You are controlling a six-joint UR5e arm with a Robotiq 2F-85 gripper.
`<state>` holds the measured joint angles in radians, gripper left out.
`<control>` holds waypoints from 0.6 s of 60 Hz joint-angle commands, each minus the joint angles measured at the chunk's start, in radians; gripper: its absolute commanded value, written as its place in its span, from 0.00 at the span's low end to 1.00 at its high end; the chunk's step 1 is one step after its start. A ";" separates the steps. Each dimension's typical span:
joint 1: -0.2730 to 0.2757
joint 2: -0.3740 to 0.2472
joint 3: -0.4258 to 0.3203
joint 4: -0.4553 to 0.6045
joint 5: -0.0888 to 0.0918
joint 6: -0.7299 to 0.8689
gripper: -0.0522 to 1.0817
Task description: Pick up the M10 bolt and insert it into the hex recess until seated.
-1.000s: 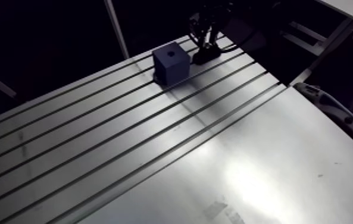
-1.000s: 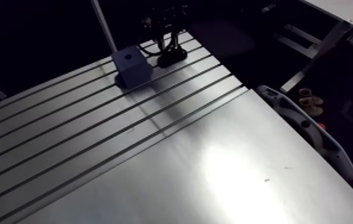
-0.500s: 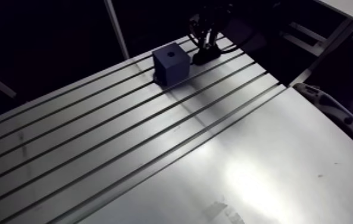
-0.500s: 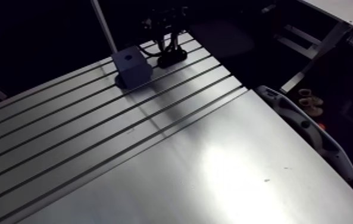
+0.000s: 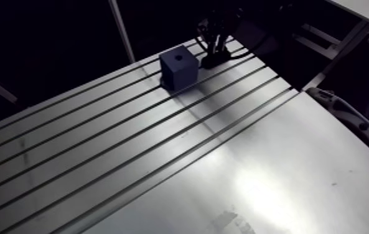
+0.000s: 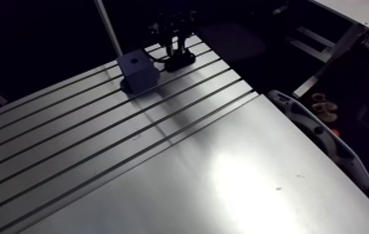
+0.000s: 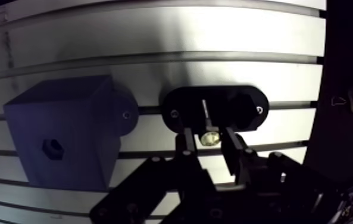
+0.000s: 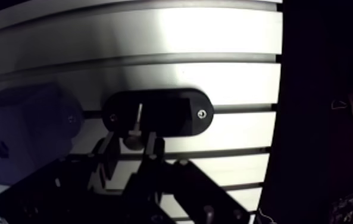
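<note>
In the wrist view my gripper (image 7: 209, 140) is open around the bolt (image 7: 209, 137). Its brassy head sits between the two fingers (image 7: 184, 145) and its thin shank points down over a black oval holder (image 7: 238, 109). Beside the holder stands a dark blue block (image 7: 59, 143) with a hex recess (image 7: 52, 149) in the face turned toward the camera. In the arm view the block (image 5: 178, 67) stands at the far end of the slotted table (image 5: 162, 162), with the gripper (image 5: 215, 45) just to its right.
The black holder (image 5: 215, 60) is screwed into a table slot right next to the block. A white and grey device (image 6: 323, 137) lies off the table's right edge. A slanted metal post (image 5: 121, 28) rises behind the block.
The gripper has come down a little toward the black holder compared with the earlier frames. The block and holder have not moved.
</note>
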<state>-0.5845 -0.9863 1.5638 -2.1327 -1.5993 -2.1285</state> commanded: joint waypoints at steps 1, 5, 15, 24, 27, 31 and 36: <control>0.000 -0.002 0.002 0.000 -0.001 0.000 0.59; 0.000 -0.003 0.002 0.000 -0.001 0.000 0.59; 0.001 -0.004 0.002 0.000 -0.001 0.000 0.59; 0.001 -0.002 0.000 0.000 -0.001 0.000 0.59; 0.001 -0.003 0.001 0.000 -0.001 0.000 0.59; 0.001 -0.002 0.000 0.000 -0.001 0.000 0.60; 0.001 -0.002 0.000 0.000 -0.001 0.000 0.60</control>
<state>-0.5831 -0.9894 1.5643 -2.1331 -1.6007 -2.1285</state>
